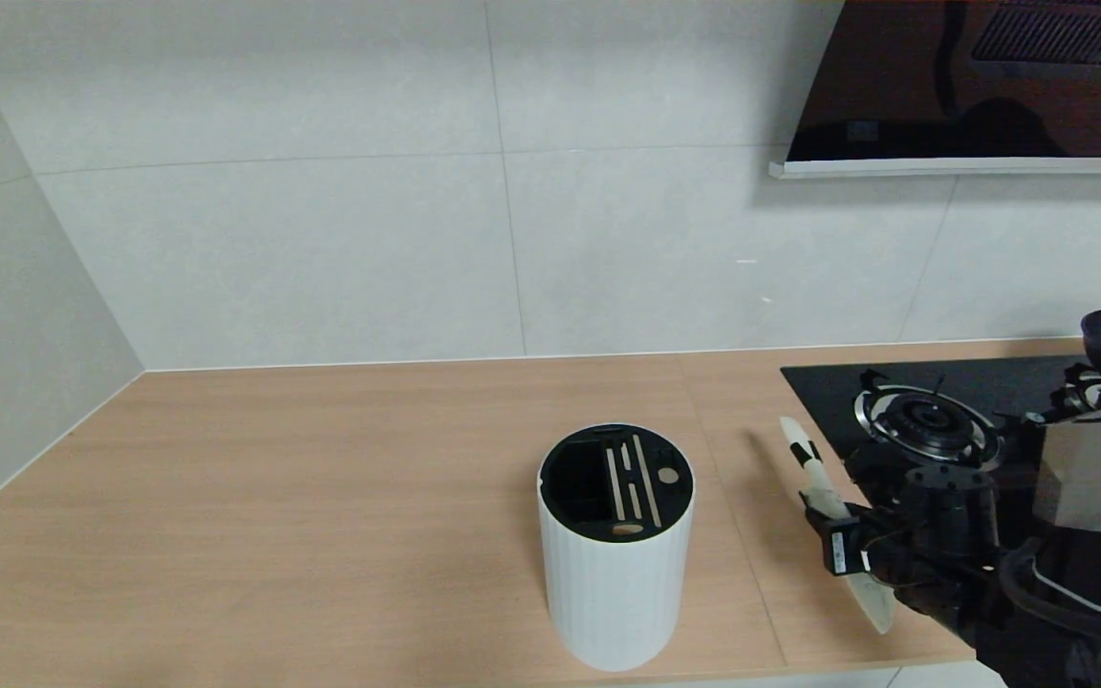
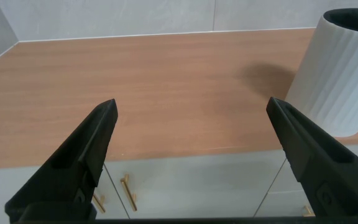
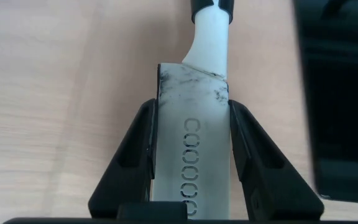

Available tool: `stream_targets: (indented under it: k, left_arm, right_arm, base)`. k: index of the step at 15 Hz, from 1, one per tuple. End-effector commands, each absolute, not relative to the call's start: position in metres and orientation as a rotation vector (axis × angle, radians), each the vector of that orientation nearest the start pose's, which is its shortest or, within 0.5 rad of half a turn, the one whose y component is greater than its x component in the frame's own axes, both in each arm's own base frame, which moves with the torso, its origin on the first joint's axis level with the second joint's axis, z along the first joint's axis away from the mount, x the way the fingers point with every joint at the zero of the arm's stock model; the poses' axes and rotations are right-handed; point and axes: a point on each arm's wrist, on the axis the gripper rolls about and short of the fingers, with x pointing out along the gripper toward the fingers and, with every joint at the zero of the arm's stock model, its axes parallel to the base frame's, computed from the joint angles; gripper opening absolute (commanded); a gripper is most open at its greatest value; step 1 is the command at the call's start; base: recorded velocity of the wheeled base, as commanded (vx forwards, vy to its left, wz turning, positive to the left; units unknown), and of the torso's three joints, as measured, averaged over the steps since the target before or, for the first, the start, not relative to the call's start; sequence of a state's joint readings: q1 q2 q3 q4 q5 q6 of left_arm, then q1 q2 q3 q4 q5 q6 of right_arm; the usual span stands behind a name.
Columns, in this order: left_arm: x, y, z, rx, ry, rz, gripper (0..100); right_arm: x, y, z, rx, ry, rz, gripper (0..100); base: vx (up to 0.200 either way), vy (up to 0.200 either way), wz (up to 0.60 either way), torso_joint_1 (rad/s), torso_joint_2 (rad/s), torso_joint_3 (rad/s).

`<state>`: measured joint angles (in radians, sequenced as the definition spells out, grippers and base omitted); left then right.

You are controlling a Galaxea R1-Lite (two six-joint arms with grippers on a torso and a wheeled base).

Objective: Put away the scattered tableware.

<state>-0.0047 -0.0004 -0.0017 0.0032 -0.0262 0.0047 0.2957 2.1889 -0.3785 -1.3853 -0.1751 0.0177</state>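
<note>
Closest in, the left gripper (image 2: 191, 106) hangs over the front edge of the wooden counter (image 1: 321, 478). Its 2 black fingers (image 2: 92, 143) are spread wide with nothing between them. Under that edge are pale cabinet doors (image 2: 185, 186) with small gold handles (image 2: 128, 191).

At the near right corner of the counter, the right gripper (image 1: 837, 540) pinches a white knife (image 1: 823, 497). Its 2 jaws press on the edges of the broad blade, just behind the point where it narrows into the handle. A row of small oval holes runs down the blade, and there are dark smudges near its heel. The handle, with 1 black band, points away toward the wall, while the blade tip points back past the gripper toward the counter's front edge.

Left of the knife and apart from it, a white ribbed cylindrical holder (image 1: 615, 583) stands upright on the counter. Its black top insert has 1 large opening and several narrow slots.

Farther right lies a black gas hob (image 1: 990, 382) with a round burner (image 1: 928, 427). Behind everything rises a grey tiled wall (image 1: 321, 239), with a dark range hood (image 1: 971, 86) on it above the hob.
</note>
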Motion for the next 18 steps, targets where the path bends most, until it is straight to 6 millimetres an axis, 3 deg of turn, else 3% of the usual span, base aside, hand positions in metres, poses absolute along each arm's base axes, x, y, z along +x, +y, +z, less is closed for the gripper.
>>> stream_targets:
  k: [1,5,9,14,16,18]
  left_arm:
    - [-0.023,0.000,0.076,0.005,0.000,-0.031,100]
    - [-0.023,0.000,0.076,0.005,0.001,-0.031,100]
    - [-0.023,-0.001,0.076,0.006,0.001,-0.032,100]
    - [-0.023,0.000,0.077,0.005,-0.006,-0.029,100]
    - [-0.025,-0.001,0.090,-0.017,-0.116,-0.035,100]
    - [-0.026,-0.002,0.092,-0.021,-0.104,-0.103,100]
  right_arm:
    - [0.262,0.092,0.065,-0.061,0.313,0.173,0]
    - [0.227,0.105,0.111,0.002,0.272,0.263,0]
    - [0.199,0.114,0.135,0.018,0.250,0.354,0]
    - [0.193,0.113,0.136,0.020,0.260,0.397,0]
    - [0.192,0.112,0.137,0.023,0.253,0.399,0]
    - [0.192,0.113,0.140,0.026,0.244,0.400,0]
  base:
    - [0.000,0.000,0.00,0.000,0.00,0.000]
    - [0.000,0.000,0.00,0.000,0.00,0.000]
    - [0.000,0.000,0.00,0.000,0.00,0.000]
    - [0.000,0.000,0.00,0.000,0.00,0.000]
    - [0.000,0.000,0.00,0.000,0.00,0.000]
    - [0.000,0.000,0.00,0.000,0.00,0.000]
